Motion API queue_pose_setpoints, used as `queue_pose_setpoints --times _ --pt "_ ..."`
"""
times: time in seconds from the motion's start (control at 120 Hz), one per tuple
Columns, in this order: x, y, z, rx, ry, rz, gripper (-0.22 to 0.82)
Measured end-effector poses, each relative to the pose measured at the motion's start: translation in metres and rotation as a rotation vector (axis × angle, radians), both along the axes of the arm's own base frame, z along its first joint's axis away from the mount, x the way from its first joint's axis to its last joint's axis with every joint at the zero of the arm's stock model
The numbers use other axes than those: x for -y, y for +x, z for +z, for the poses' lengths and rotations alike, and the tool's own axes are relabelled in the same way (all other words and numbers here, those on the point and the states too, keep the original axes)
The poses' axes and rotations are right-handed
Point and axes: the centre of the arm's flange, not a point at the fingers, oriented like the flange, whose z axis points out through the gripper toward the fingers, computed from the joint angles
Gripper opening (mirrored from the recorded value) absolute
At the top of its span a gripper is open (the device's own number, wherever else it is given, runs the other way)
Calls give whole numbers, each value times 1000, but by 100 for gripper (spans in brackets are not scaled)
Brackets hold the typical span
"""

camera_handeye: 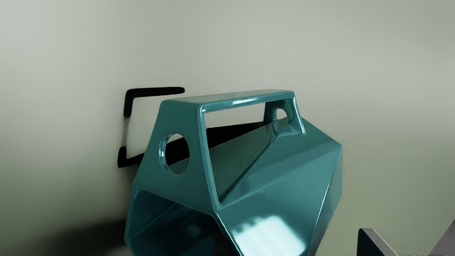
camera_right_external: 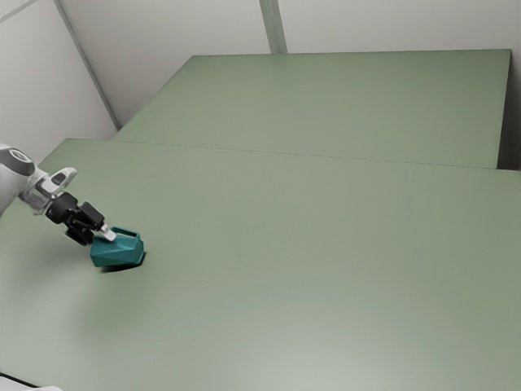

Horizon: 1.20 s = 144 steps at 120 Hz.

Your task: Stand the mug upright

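If your tool (camera_right_external: 107, 234), open or closed I cannot tell, presses off-centre, the mug (camera_right_external: 120, 251), on its side toward the exterior view's left edge of the counter (camera_right_external: 285, 269), may roll.

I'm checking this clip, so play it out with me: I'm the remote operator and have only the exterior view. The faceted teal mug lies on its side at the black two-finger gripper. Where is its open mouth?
Observer: In the wrist view, the open mouth of the glossy, faceted teal mug shows below one end of its angular teal handle, and I can see a little way inside.

Operator: Understood. From here I can't make out that handle's end pieces. Are they solid?

Observer: No. Each has a round hole through it; the larger-looking one is in the end piece above the mouth.
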Motion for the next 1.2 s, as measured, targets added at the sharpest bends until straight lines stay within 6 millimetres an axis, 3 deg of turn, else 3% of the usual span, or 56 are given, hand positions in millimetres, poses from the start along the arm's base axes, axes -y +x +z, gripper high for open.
queue_pose_setpoints --times 0.175,0.392,0.575,1.017,1.2 --pt "7 3 -1 7 -14 -14 21" --pt "10 2 -4 11 -28 -12 -2" --pt "22 8 1 28 -48 -27 -10" --pt "93 34 80 116 46 -137 -16" --pt "107 41 91 132 190 -184 -17"
